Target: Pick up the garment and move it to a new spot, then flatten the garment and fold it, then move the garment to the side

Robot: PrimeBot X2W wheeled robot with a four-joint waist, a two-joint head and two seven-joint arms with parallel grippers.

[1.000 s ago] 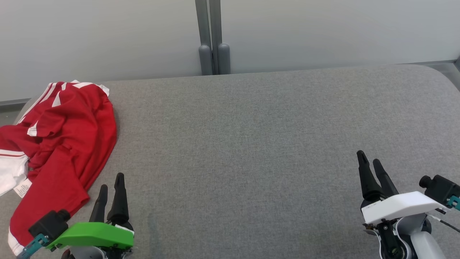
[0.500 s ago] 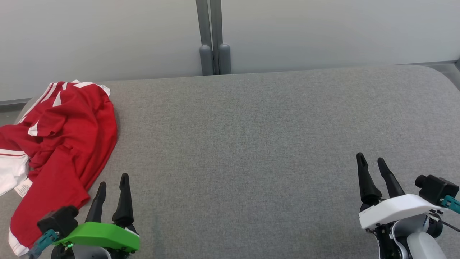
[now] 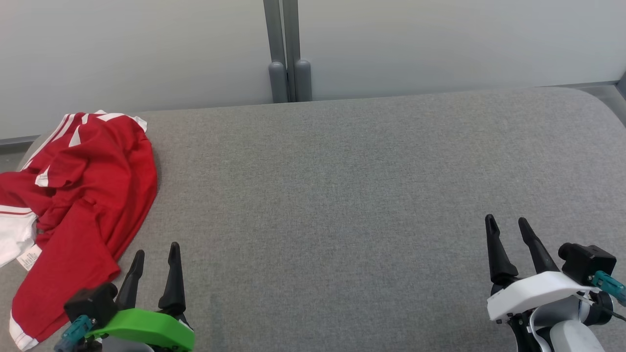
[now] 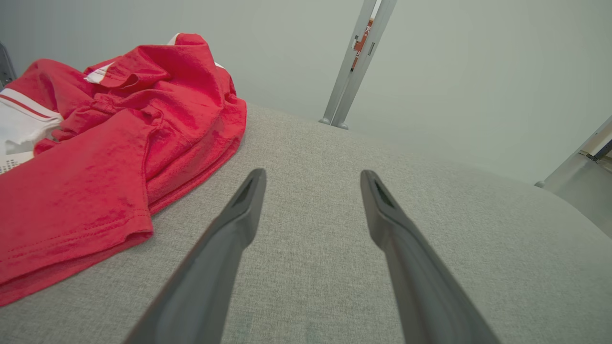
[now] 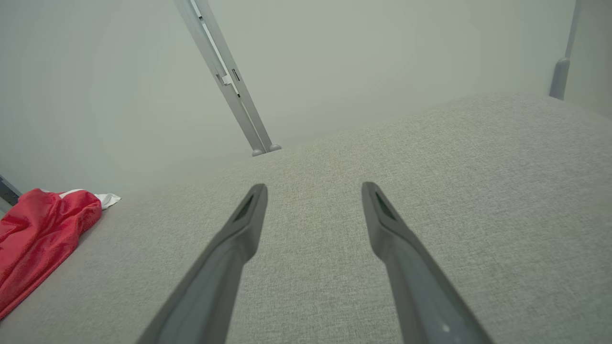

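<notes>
jaws: our left gripper (image 3: 156, 250) and right gripper (image 3: 506, 221) both stand wide, holding nothing | garment: red garment (image 3: 93, 181) lies crumpled just left of our left jaws, well apart from the right | risk: we may pinch one loose layer, so the heap drags off the grey surface (image 3: 342, 195) edge

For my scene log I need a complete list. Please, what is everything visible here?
garment: one, red with white stripes, crumpled at the table's left end
table: one, grey fabric top, across the view
posts: two, grey, side by side behind the table
wall: one, pale, behind the posts
left gripper: one, dark fingers, green housing, open, lower left beside the garment
right gripper: one, dark fingers, white housing, open, lower right over bare table
</notes>
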